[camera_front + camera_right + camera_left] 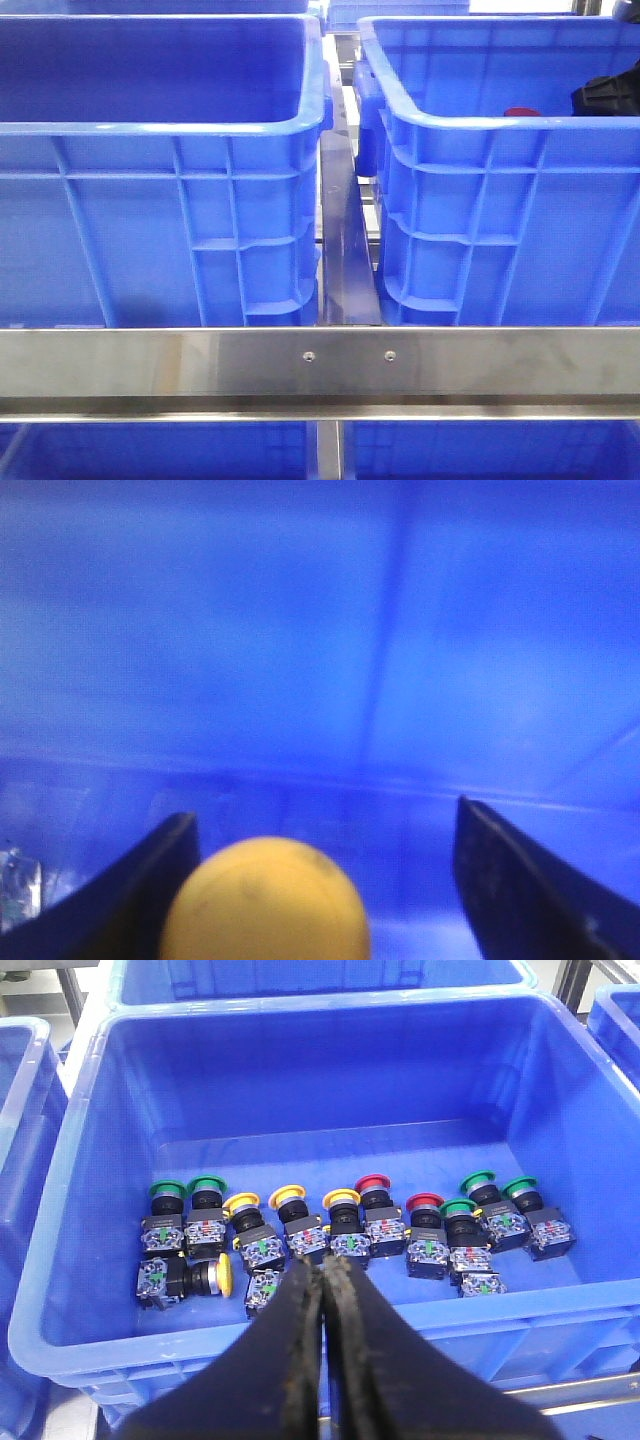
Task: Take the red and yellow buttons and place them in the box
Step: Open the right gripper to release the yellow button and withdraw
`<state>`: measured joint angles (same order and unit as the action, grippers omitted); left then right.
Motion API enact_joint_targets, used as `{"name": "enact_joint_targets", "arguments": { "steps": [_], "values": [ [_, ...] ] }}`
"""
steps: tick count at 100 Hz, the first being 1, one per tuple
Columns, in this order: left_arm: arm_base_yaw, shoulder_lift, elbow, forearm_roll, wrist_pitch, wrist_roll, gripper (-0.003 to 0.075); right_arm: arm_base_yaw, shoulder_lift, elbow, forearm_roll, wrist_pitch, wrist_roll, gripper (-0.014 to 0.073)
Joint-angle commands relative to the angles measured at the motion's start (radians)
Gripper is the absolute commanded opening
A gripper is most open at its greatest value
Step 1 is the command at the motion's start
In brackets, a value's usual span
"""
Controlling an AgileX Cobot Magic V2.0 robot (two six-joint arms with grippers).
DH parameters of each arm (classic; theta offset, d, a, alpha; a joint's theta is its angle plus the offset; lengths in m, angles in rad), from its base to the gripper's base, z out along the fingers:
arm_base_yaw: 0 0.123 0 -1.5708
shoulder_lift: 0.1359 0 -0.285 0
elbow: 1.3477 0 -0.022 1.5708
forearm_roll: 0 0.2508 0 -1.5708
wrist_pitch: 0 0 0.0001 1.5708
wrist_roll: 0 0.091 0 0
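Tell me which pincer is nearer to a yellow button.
Right. The right pincer is open around a yellow button lying between its fingers. The left pincer is shut, above the buttons in the blue crate.

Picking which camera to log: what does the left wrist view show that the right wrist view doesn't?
Only the left wrist view shows the whole crate with rows of green, yellow and red buttons, and the left gripper closed above them. Only the right wrist view shows one yellow button close up between the open right gripper's fingers. Both show blue crate interior.
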<state>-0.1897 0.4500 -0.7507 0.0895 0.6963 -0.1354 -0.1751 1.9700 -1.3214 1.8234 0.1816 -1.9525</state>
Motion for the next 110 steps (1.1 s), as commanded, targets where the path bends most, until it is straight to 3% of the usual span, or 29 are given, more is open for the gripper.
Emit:
{"name": "enact_joint_targets", "arguments": {
  "steps": [1,32,54,84,110],
  "values": [
    [0.003,0.007,-0.026,-0.002,-0.081,-0.011,-0.0019,-0.005,-0.098,-0.017,0.095,0.012,0.002,0.0563],
    [0.003,0.007,-0.026,-0.002,-0.079,-0.011,-0.0019,-0.004,-0.303,0.109,0.095,0.013,0.005,0.0563],
    [0.003,0.007,-0.026,-0.002,-0.078,-0.011,-0.0019,0.004,-0.56,0.282,0.095,0.011,0.075,0.0563],
    [0.003,0.007,-0.026,-0.002,-0.078,-0.011,-0.0019,0.061,-0.889,0.486,0.095,-0.074,0.078,0.0561],
    [0.003,0.007,-0.026,-0.002,-0.078,-0.011,-0.0019,0.061,-1.203,0.669,0.095,-0.039,0.08,0.0561]
  ]
}}
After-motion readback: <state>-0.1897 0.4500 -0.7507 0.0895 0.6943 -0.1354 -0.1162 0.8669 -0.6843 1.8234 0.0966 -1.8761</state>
